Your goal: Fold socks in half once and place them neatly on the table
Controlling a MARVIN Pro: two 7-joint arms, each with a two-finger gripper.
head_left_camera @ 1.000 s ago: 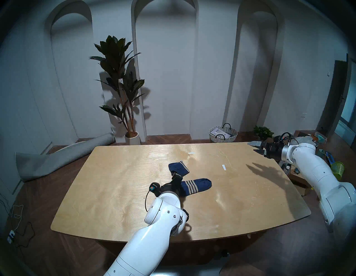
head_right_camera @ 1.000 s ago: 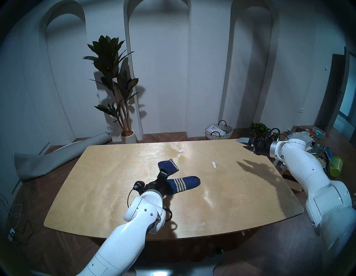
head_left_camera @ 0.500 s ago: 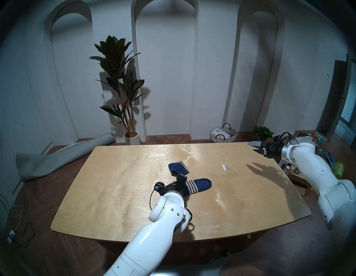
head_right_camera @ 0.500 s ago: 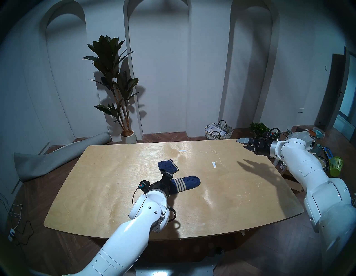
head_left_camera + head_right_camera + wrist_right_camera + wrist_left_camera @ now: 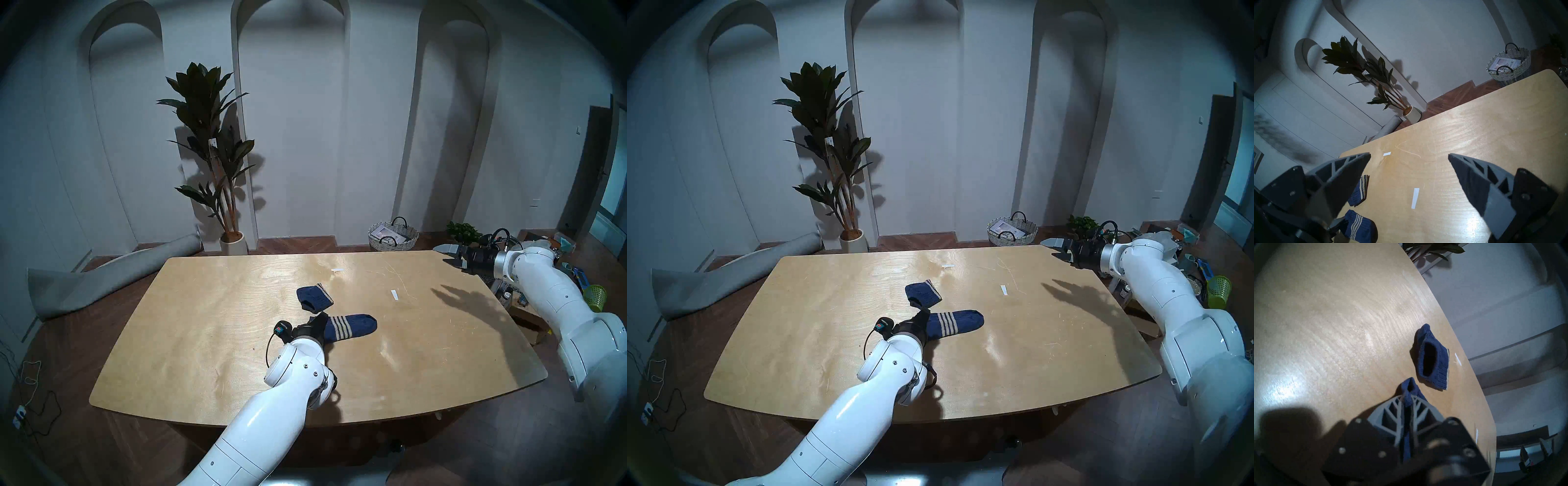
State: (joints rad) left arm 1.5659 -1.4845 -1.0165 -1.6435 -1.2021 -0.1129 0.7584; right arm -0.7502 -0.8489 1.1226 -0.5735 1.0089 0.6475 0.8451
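Note:
Two navy socks lie mid-table (image 5: 203,339). The far sock (image 5: 315,298) (image 5: 924,293) is folded in half, and the left wrist view looks into its open cuff (image 5: 1434,358). The near sock (image 5: 349,325) (image 5: 954,323) lies flat at full length, its beige stripes up and its toe pointing right. My left gripper (image 5: 319,319) (image 5: 1407,397) is shut on that sock's cuff, and blue knit bunches out between the fingertips. My right gripper (image 5: 446,256) (image 5: 1409,157) hangs open and empty over the far right corner, well clear of both socks.
Two white tape strips (image 5: 394,294) (image 5: 337,270) lie on the table's far right half. Beyond the far edge stand a woven basket (image 5: 393,237), a potted plant (image 5: 217,152) and a rolled grey mat (image 5: 101,278). A green bin (image 5: 595,298) and clutter sit by the right arm.
My left gripper went down to the flat sock's cuff and shut on it. The flat sock slid slightly right. My right gripper rose a little.

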